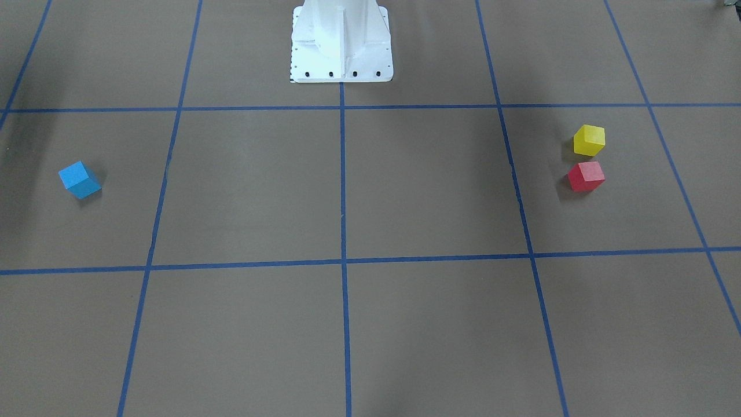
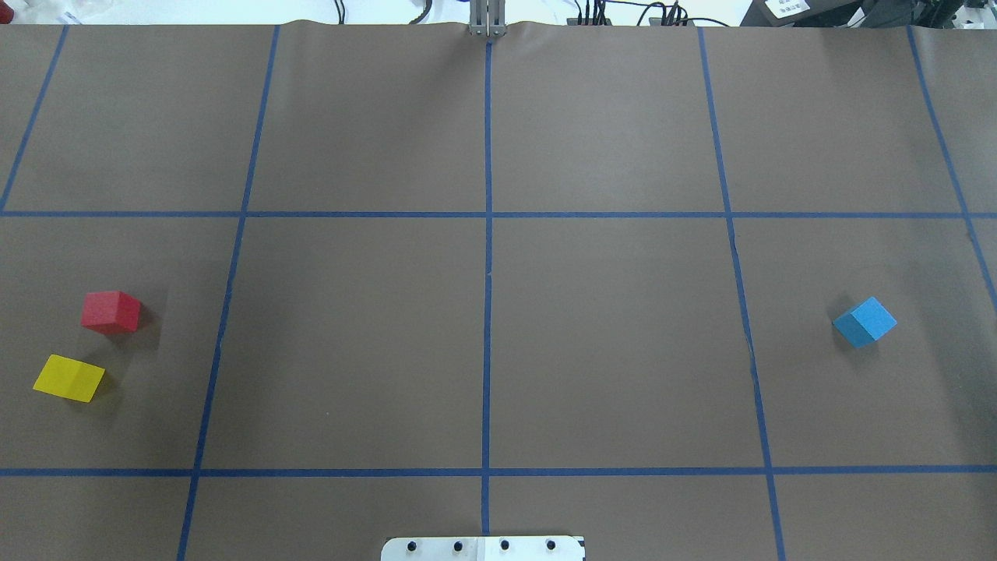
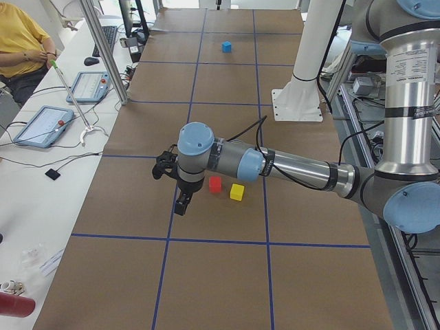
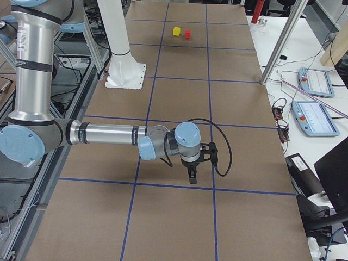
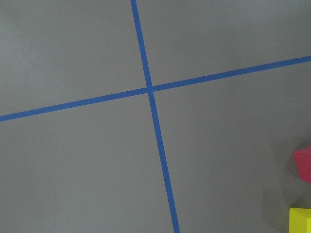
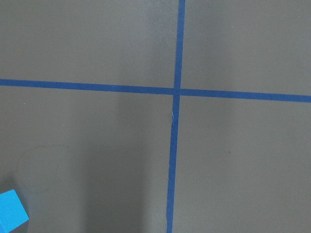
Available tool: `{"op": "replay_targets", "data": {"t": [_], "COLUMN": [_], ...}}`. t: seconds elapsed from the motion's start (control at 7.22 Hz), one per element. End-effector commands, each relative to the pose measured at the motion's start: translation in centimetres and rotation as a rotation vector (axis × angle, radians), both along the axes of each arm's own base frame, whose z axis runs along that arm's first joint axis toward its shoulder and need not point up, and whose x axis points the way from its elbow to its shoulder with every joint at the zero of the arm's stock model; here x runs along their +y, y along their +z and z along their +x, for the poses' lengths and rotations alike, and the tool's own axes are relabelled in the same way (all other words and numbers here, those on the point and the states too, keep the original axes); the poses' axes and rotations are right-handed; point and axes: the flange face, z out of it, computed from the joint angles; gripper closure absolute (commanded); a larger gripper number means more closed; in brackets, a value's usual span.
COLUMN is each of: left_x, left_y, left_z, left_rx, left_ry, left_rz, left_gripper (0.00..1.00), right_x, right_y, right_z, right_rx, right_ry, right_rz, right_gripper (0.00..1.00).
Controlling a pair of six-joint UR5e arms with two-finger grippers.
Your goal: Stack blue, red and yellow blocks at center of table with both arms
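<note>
Red block (image 3: 215, 183) lies flat on the brown table (image 2: 607, 351) just beside the left gripper (image 3: 182, 204), on the side turned toward the robot, and no finger touches it. That gripper hangs above the paper with its fingers pointing down, close to a crossing of the blue tape lines (image 2: 487, 312). It shows only from the table's end, so I cannot tell whether its fingers stand apart or together. A little farther from it, past the red one and nearer the robot, sits the yellow block (image 3: 236, 192), close to its neighbour but with a gap of bare paper between them. In the left wrist view both cubes show only as slivers at the right edge, the red above and the yellow in the bottom corner, off to one side of the tape crossing below the camera. Much farther off, at the other end of the table, the blue block (image 2: 864, 322) rests alone, turned corner-on to the grid. The right gripper (image 4: 192, 177) hangs over that end, fingers down, just above a tape line. The right wrist view catches the blue cube only in its lower left corner, so it lies to one side of that gripper and not beneath it. This gripper too appears only in a side view, and its state cannot be told. All three cubes lie well apart from the table's centre line, in front of the white robot base (image 1: 341, 46).
</note>
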Motion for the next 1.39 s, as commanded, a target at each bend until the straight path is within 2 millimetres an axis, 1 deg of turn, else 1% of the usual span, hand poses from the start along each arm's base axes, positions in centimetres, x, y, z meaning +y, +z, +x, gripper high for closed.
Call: {"op": "replay_targets", "data": {"t": [0.0, 0.14, 0.28, 0.42, 0.55, 0.69, 0.83, 1.11, 1.25], "left_x": [-2.9, -3.1, -3.2, -3.3, -3.4, -3.4, -3.4, -3.3, -3.2], "left_y": [0.2, 0.6, 0.9, 1.3, 1.3, 1.3, 1.3, 1.2, 1.2], "left_z": [2.1, 2.4, 2.6, 2.7, 2.8, 2.8, 2.9, 3.0, 3.1], "left_rx": [0.011, 0.014, 0.015, 0.014, 0.014, 0.016, 0.016, 0.033, 0.043], "left_ry": [0.017, 0.012, 0.015, 0.017, 0.018, 0.019, 0.022, 0.028, 0.032], "left_rz": [0.024, 0.034, 0.039, 0.031, 0.031, 0.028, 0.031, 0.028, 0.026], "left_gripper": [0.0, 0.0, 0.0, 0.0, 0.0, 0.0, 0.0, 0.0, 0.0], "right_x": [-1.9, -2.3, -1.6, -0.8, 0.2, 0.6, 2.1, 3.0, 3.9], "right_y": [-5.6, -8.2, -8.3, -7.8, -7.3, -6.4, -4.4, -4.1, -4.3], "right_z": [-5.2, -9.6, -12.1, -13.4, -16.8, -19.1, -21.4, -23.0, -25.0], "right_rx": [-0.11, -0.128, -0.145, -0.184, -0.18, -0.087, 0.005, 0.005, -0.007], "right_ry": [-0.041, -0.106, -0.17, -0.208, -0.265, -0.256, -0.268, -0.287, -0.289], "right_rz": [0.1, 0.165, 0.25, 0.297, 0.286, 0.31, 0.315, 0.296, 0.255], "right_gripper": [0.0, 0.0, 0.0, 0.01, 0.01, 0.01, 0.01, 0.02, 0.04]}}
